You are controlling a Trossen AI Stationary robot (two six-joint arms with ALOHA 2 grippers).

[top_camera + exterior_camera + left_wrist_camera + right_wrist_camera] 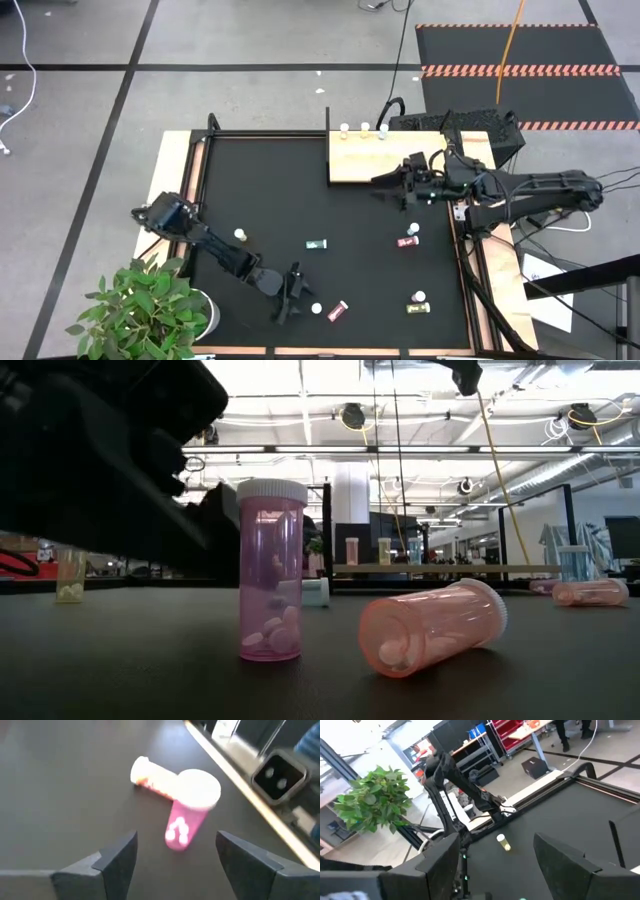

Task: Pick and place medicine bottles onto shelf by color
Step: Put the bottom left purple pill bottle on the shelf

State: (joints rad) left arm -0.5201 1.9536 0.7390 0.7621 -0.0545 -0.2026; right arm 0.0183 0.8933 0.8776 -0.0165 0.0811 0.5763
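Our left end effector (291, 297), fingers apart, faces the upright pink bottle (316, 309) just ahead, an orange bottle (338, 311) lying beyond; far from the shelf (370, 165), where our right end effector (395, 186) hovers spread.

The black mat (280, 200), edged by a wooden frame (170, 170), carries everything. The shelf (365, 165), a pale wooden board, lies at the mat's far edge, just beside the right gripper (385, 188); three bottles (363, 128) stand along its far rim. Just ahead of the left gripper (290, 305) a pink bottle (316, 309) stands upright with an orange-pink bottle (338, 311) lying beside it. A teal bottle (317, 244) lies near the mat's middle. Near the right gripper, toward the mat's middle, stands a white-capped bottle (413, 229) beside a lying red one (406, 242). A yellow-green bottle (418, 308) lies near the front corner, a pale bottle (240, 235) beside the left arm.
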